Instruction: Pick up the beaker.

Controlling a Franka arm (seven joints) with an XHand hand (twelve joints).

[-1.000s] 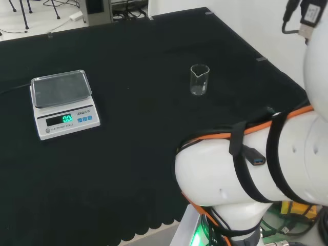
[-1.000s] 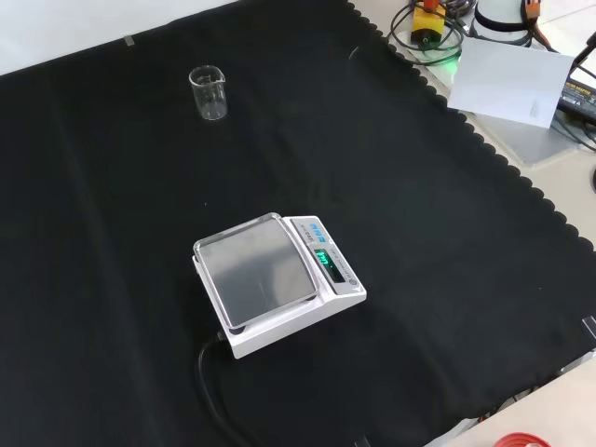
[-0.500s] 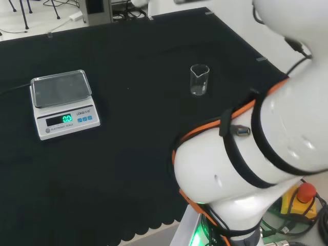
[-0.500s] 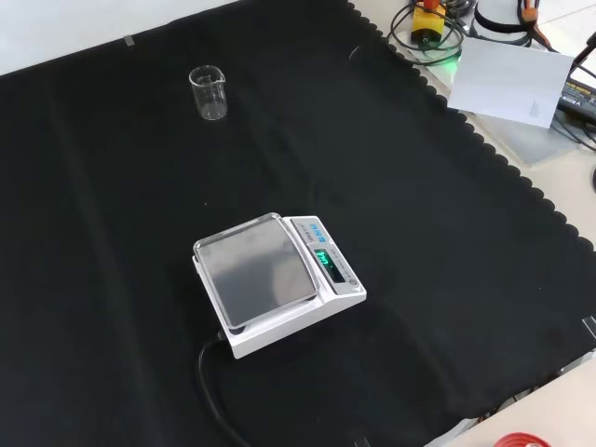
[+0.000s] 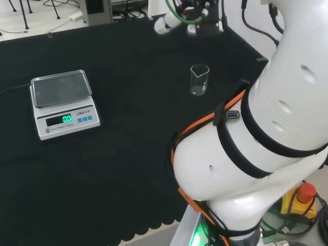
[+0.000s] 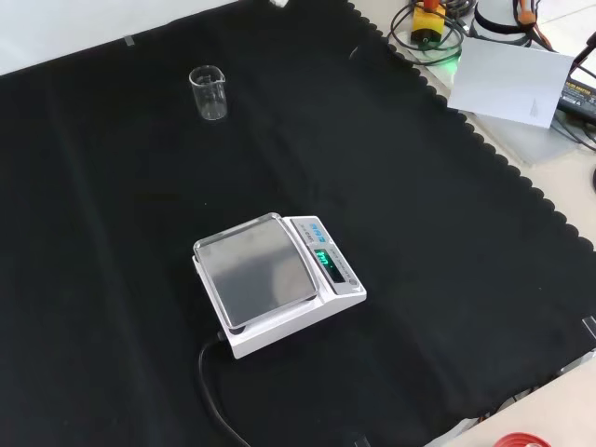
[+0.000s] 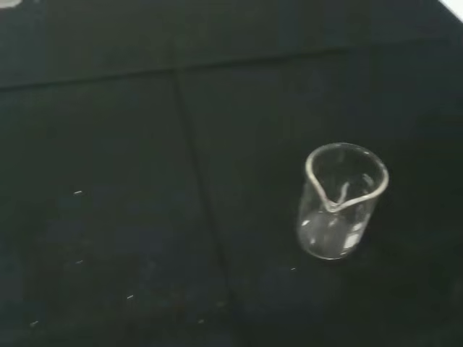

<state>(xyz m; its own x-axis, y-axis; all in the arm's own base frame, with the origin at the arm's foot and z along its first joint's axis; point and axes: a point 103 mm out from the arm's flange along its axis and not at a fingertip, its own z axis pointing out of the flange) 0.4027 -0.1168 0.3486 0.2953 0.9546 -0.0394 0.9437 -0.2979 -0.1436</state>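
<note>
The beaker (image 5: 199,80) stands upright (empty, it seems) below our hand (image 5: 192,15); finger state we cannot tell.

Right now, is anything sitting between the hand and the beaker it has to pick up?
Nothing visible does. In the head view the hand hangs above the cloth's far edge, with bare black cloth between it and the upright beaker. The scale stands far off to the left.

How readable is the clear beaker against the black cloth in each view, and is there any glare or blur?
Head view: beaker thin-edged but readable. Front view: small, its rim outlined pale; scale pan reflects light. Wrist view: soft focus, bright glints on the beaker's rim.
</note>
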